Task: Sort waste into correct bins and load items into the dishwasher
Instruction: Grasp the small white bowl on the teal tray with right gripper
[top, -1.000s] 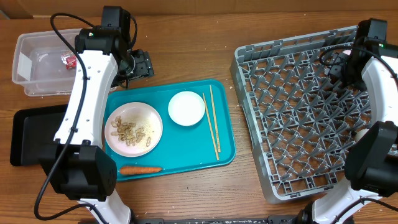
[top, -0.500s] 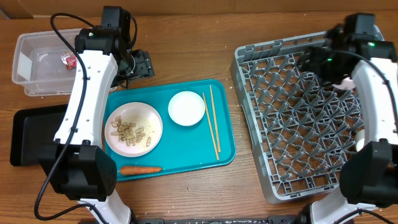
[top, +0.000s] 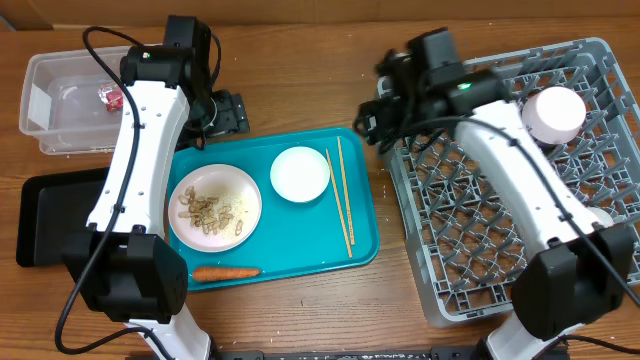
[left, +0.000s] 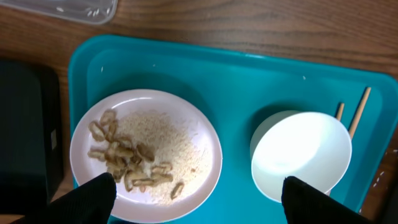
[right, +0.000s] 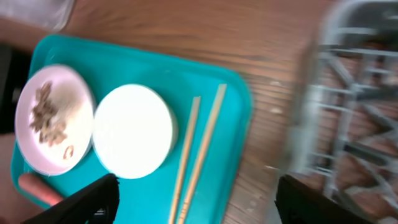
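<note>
My left gripper (top: 228, 112) (left: 196, 202) is open and empty, above the table between the clear tub (top: 60, 135) and the teal tray (top: 300, 235). The tub holds the red wrapper (top: 110, 96) and white scrap (top: 38, 100). On the teal tray are the white plate (top: 250, 195) (left: 186, 124) of beige food bits (top: 205, 212), a white bowl (top: 300, 173) (right: 132, 130), two chopsticks (top: 340, 195) (right: 199, 155) and the carrot (top: 226, 272). My right gripper (top: 378, 118) (right: 196, 202) is open and empty by the grey dish rack's (top: 480, 230) left back corner. A pale pink cup (top: 553, 113) stands in the rack.
The black tray (top: 45, 215) lies at the left, in front of the clear tub. The teal tray sits between it and the rack, with a strip of bare wood on either side.
My right arm has swung from the rack's back right to its left back corner, toward the teal tray, and the pale pink cup now shows in the rack. My left arm has barely moved.
</note>
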